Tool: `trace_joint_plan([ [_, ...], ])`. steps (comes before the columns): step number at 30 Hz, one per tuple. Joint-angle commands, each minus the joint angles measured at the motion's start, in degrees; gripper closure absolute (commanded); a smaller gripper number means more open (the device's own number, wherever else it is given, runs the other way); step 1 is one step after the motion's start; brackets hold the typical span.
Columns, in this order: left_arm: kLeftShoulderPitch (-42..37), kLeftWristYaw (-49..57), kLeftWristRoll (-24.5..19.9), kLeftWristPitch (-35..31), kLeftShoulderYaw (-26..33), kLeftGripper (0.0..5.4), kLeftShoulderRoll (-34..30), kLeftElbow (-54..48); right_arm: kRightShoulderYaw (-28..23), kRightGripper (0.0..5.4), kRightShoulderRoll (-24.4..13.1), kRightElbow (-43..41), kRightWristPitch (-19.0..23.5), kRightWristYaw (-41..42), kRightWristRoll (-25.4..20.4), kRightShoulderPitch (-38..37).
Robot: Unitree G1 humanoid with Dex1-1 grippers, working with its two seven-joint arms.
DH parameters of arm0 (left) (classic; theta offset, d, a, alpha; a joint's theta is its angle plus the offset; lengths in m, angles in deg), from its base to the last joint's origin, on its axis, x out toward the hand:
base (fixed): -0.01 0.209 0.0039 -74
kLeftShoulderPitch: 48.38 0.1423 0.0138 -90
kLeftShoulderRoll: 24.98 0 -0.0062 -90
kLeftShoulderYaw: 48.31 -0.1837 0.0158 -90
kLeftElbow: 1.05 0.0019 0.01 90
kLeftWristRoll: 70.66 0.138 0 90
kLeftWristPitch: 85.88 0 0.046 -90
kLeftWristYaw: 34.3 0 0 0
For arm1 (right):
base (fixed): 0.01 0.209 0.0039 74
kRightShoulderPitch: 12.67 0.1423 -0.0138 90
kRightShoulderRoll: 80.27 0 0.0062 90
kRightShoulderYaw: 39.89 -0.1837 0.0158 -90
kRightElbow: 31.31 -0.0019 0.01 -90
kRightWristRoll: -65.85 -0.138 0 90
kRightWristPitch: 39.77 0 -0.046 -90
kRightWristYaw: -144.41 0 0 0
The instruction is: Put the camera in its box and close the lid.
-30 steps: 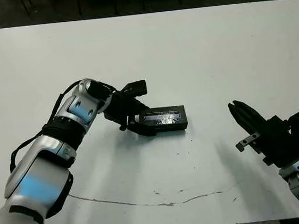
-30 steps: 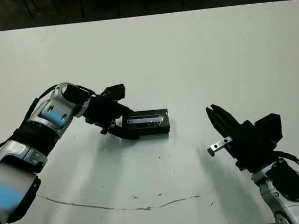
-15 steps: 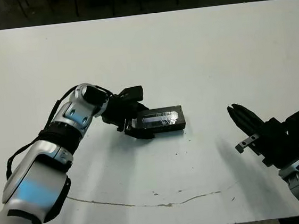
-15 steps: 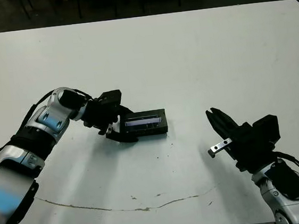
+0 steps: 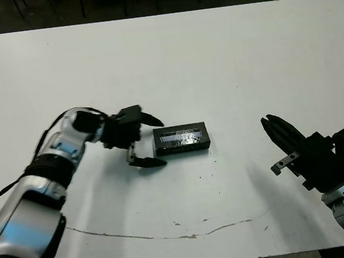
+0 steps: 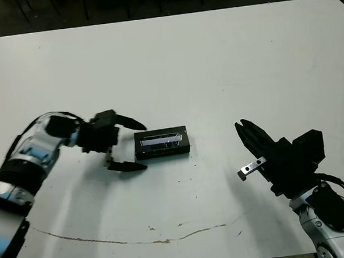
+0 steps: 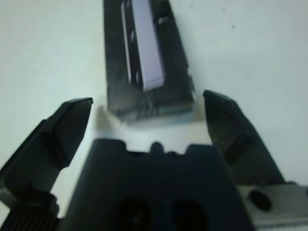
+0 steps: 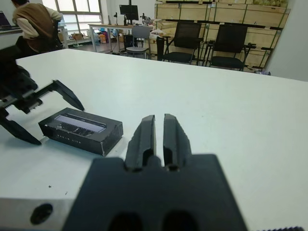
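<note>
Looks essentially finished: lid (image 5: 181,138), pale stripe up, seated squarely on its box, one closed black block lying flat near the middle of the white desk (image 5: 226,55). No camera visible anywhere, so presumably shut inside; cannot be confirmed from these views. Box walls hidden under the lid, so no separate tray to be made out.

Left end effector (image 5: 148,141) spread wide and empty, just beside the block's left end, fingers apart from it with a strip of desk between. Right end effector (image 5: 278,140) pressed together on nothing, well apart on the right.

Left to do, at a guess: draw the left arm clear and perhaps check the lid's seating.

Plenty of bare desk on every side; block far from all edges, nothing nearby to knock.
</note>
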Motion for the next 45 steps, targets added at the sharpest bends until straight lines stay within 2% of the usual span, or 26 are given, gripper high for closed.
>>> trace_joint_plan([
  [1,10.24,-0.20,6.01,-0.21,-1.53,0.03,-6.40,4.57,-0.52,5.40,0.11,-0.01,0.85,0.11,-0.88,-0.92],
  [5,14.35,-2.02,2.26,-4.27,1.61,0.03,-10.68,1.40,-0.69,5.40,-0.17,1.07,0.38,0.11,0.00,-1.04],
  [7,16.60,-1.81,1.17,-5.11,2.74,0.03,-12.89,-1.60,-0.91,5.40,-0.03,3.27,-0.63,1.22,-0.46,-0.70],
  [9,19.42,-0.59,-0.27,-7.49,4.65,0.03,-15.54,-5.99,-0.68,5.40,-0.05,2.10,-0.07,0.75,-0.23,-0.69],
  [12,24.17,3.06,-4.38,-7.87,10.77,0.03,-18.01,-11.75,-0.23,5.40,0.23,-1.26,1.75,-0.69,-0.54,-0.84],
  [14,27.37,8.69,-6.60,-11.87,15.74,0.03,-18.86,-18.14,-0.10,5.40,0.03,-0.79,1.91,-0.84,0.08,-0.85],
  [16,31.06,16.09,-9.34,-17.10,21.35,0.03,-17.71,-26.17,-0.18,5.40,-0.11,0.61,1.44,-0.31,0.14,-0.73],
  [18,35.23,26.36,-11.50,-22.01,26.57,0.20,-13.68,-37.24,-0.28,5.40,0.60,1.59,0.21,0.55,-1.01,-0.50],
  [21,38.51,38.58,-13.37,-24.91,29.84,0.65,-6.04,-51.83,-0.08,5.40,0.28,0.25,1.35,-0.52,-0.24,-0.37],
  [24,38.57,45.14,-14.48,-27.96,28.79,1.22,-0.89,-62.34,-0.07,5.40,0.15,2.21,0.73,-0.21,0.63,-0.11],
  [27,36.25,50.04,-14.31,-31.81,25.09,1.78,3.91,-68.98,-0.23,5.40,0.82,3.58,0.09,0.38,-0.23,0.17],
  [34,29.72,63.36,-13.52,-48.55,15.95,3.11,15.33,-76.32,-0.07,5.40,1.06,5.50,-1.77,0.57,0.87,0.23],
  [36,28.34,66.78,-13.62,-52.96,13.99,3.50,19.14,-75.78,0.09,5.40,0.99,4.69,-0.87,-0.20,1.24,0.08],
  [42,26.28,74.81,-11.08,-60.38,9.35,4.62,28.72,-68.52,0.00,5.40,1.22,3.75,-0.38,-0.84,1.03,-0.34],
  [45,25.78,77.06,-8.67,-59.98,7.72,5.19,31.83,-62.74,-0.10,5.40,1.37,3.74,-1.02,-0.81,1.24,-0.50],
])
